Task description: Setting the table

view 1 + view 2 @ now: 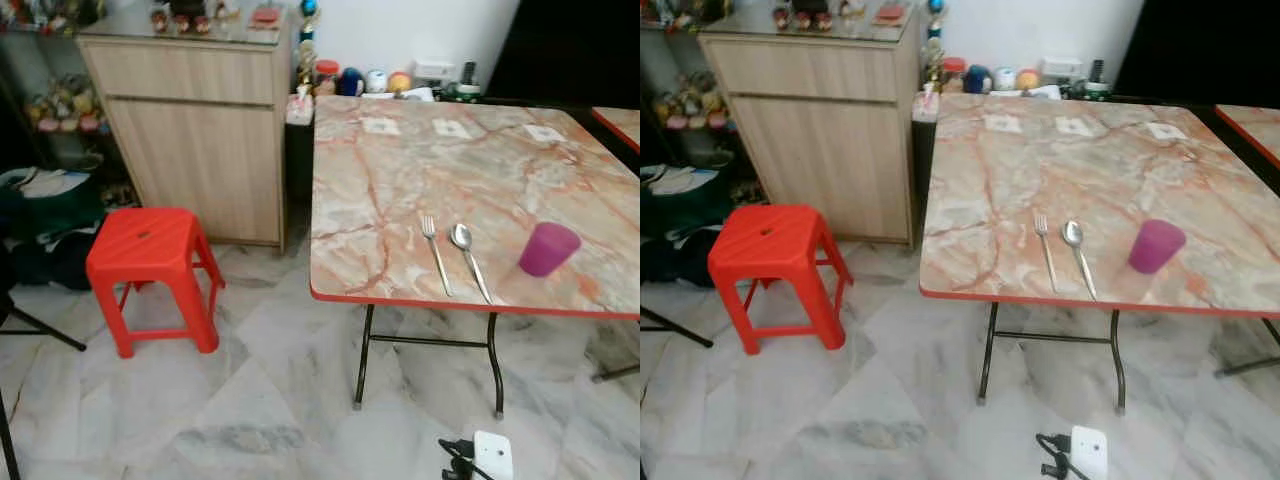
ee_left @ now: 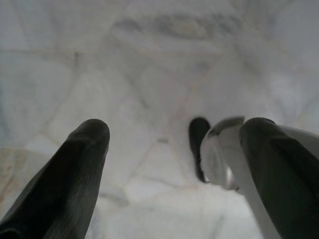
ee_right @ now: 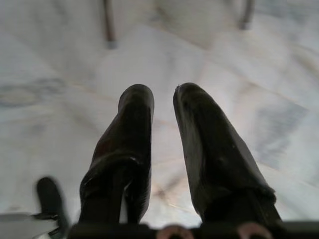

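Marble-topped table (image 1: 420,180) stands at 1 o'clock, red stool (image 1: 150,250) at 10 o'clock. Near the table's front edge: purple cup (image 1: 548,248), spoon (image 1: 467,255) beside it, fork (image 1: 435,252) leftmost. Left gripper (image 2: 169,144) spread wide, empty, above floor. Right gripper (image 3: 163,107) nearly closed, empty.

Table (image 1: 400,180) near edge open left of fork (image 1: 435,254), spoon (image 1: 470,260), cup (image 1: 548,249); red stool (image 1: 148,265) blocks floor beside cabinet (image 1: 195,140).
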Available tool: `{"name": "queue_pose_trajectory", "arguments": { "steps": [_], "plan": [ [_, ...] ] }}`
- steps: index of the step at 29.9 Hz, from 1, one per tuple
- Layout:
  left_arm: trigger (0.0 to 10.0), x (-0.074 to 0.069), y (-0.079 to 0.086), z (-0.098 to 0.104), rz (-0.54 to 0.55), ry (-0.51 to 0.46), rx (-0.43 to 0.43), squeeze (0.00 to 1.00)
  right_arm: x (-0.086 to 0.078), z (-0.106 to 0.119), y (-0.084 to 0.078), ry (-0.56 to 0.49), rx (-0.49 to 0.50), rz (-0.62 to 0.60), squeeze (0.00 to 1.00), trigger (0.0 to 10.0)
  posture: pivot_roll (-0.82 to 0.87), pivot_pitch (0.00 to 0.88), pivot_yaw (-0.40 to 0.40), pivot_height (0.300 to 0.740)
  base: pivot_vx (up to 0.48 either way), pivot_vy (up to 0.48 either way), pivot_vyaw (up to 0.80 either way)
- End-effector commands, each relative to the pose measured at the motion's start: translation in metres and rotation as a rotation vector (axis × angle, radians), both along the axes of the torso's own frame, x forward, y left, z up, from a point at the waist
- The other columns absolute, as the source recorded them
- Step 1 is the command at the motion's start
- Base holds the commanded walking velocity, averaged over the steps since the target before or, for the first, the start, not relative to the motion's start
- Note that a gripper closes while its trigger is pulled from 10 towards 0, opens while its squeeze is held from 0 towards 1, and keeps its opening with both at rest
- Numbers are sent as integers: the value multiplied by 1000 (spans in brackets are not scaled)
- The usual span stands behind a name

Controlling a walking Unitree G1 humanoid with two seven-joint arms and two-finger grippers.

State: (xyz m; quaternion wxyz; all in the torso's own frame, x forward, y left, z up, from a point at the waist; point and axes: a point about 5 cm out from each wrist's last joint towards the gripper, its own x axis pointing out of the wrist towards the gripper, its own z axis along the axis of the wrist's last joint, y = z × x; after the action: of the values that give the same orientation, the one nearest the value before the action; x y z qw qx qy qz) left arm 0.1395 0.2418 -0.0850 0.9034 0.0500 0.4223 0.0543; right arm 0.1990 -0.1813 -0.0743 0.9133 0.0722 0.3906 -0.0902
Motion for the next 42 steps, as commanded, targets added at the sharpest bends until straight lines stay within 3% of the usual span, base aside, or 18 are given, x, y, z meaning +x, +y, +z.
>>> {"name": "queue_pose_trajectory", "arguments": {
  "steps": [1,11,15,16,18,19,24,33,42],
  "plan": [
    [10000,-1,-2,-1,6,-1,-7,0,-1,1,-7,-5,-14,-7,0,10000,51,65,-27,740,0,0,0],
    [10000,1,-2,0,8,-12,-17,0,7,5,-5,-42,-30,34,0,10000,51,64,-31,740,0,0,0],
    [10000,2,-4,0,9,-18,-26,0,30,21,1,-145,-63,118,0,10000,49,65,-32,740,0,0,0],
    [10000,3,-5,0,11,-21,-29,0,42,30,3,-206,-62,128,0,10000,48,67,-32,740,0,0,0],
    [10000,3,-5,0,11,-21,-30,0,46,33,3,-228,-61,131,0,10000,48,67,-32,740,0,0,0],
    [10000,3,-5,0,11,-22,-31,0,58,45,4,-310,-55,130,0,10000,44,68,-32,740,0,0,0],
    [10000,3,-6,0,9,-22,-35,0,78,67,5,-461,-58,150,0,10000,37,67,-33,740,0,0,0],
    [10000,2,-6,0,8,-22,-42,0,70,77,0,-608,-110,161,0,10000,31,66,-38,740,0,0,0],
    [10000,2,-7,0,5,-23,-44,0,75,100,-2,-755,-166,191,0,10000,34,64,-40,740,0,0,800]
  ]
}}
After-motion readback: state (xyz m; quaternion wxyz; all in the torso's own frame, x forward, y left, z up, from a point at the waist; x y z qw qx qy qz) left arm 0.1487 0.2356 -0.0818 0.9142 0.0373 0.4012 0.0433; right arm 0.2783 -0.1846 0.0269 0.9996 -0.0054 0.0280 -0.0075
